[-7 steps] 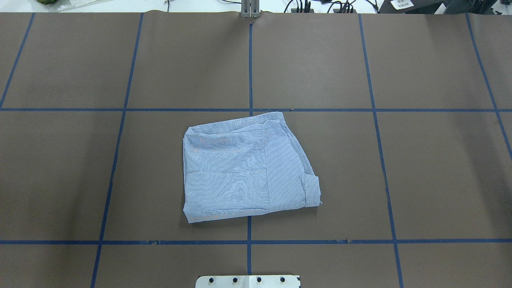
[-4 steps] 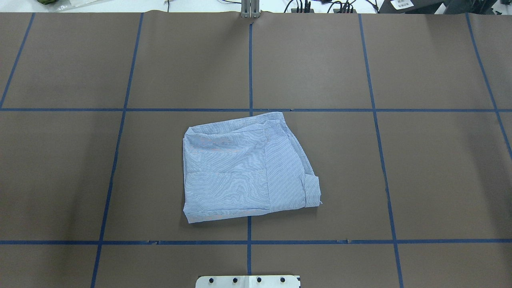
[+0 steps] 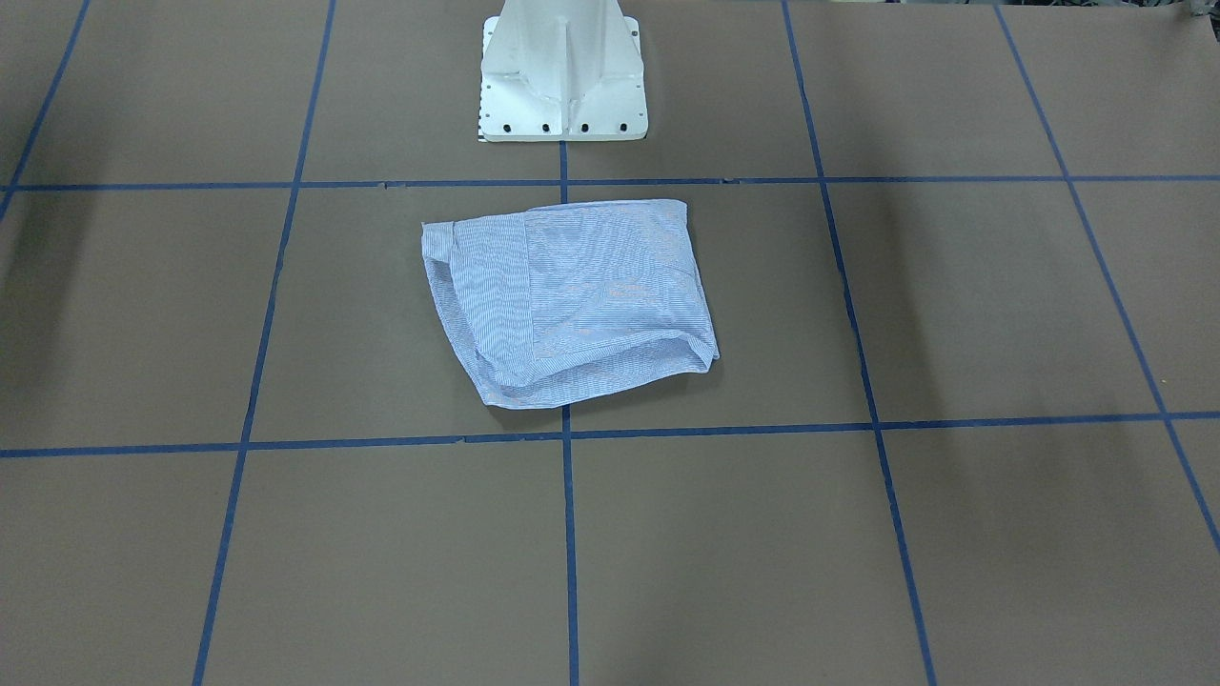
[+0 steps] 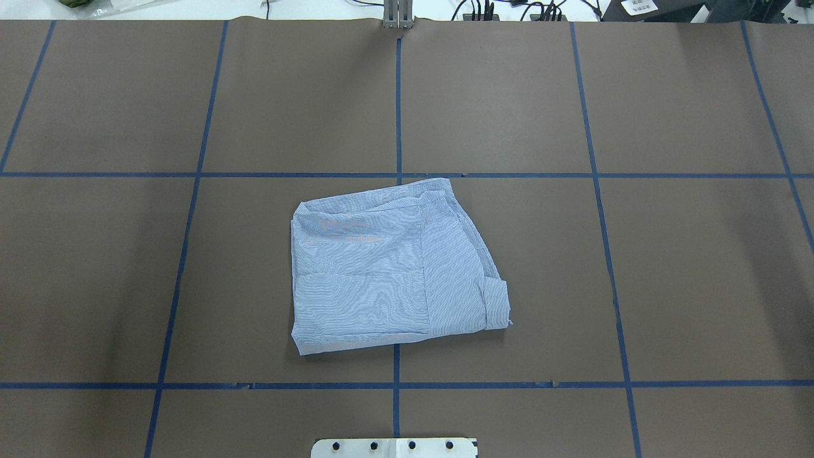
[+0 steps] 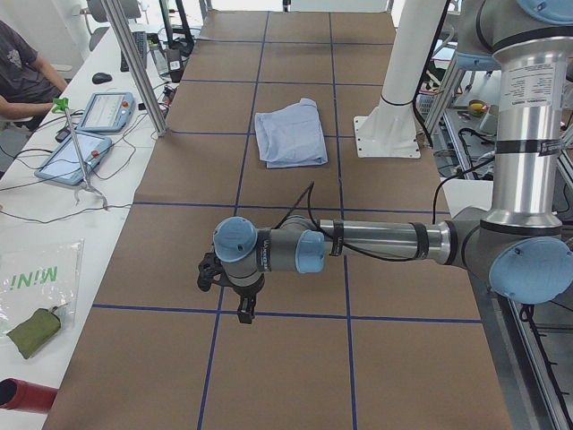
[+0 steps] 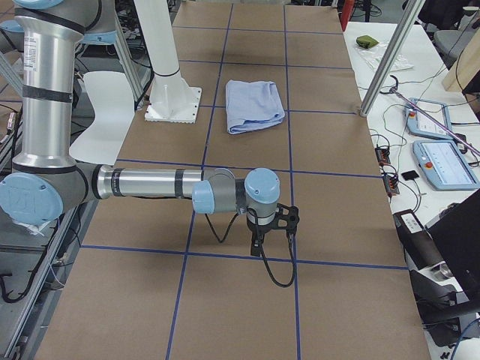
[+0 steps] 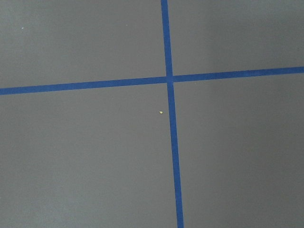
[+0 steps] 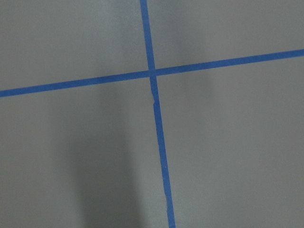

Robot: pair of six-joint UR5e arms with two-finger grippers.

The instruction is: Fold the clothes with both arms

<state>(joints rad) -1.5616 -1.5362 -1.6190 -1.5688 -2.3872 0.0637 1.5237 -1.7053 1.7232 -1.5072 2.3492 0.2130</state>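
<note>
The clothes are one light blue-and-white striped shirt (image 4: 388, 267), folded into a rough rectangle near the table's middle, also in the front-facing view (image 3: 572, 295) and both side views (image 5: 288, 134) (image 6: 255, 103). Neither arm shows in the overhead or front-facing views. In the exterior left view my left gripper (image 5: 235, 300) hangs over bare table well away from the shirt. In the exterior right view my right gripper (image 6: 271, 229) is likewise far from it. I cannot tell if either is open or shut. Both wrist views show only brown table and blue tape.
The white pedestal base (image 3: 562, 86) stands just behind the shirt. Blue tape lines (image 4: 397, 95) grid the brown table. Tablets (image 5: 103, 112) (image 6: 442, 161), cables and a green pouch (image 5: 31, 330) lie on the side benches. A seated person (image 5: 22, 76) is at one bench.
</note>
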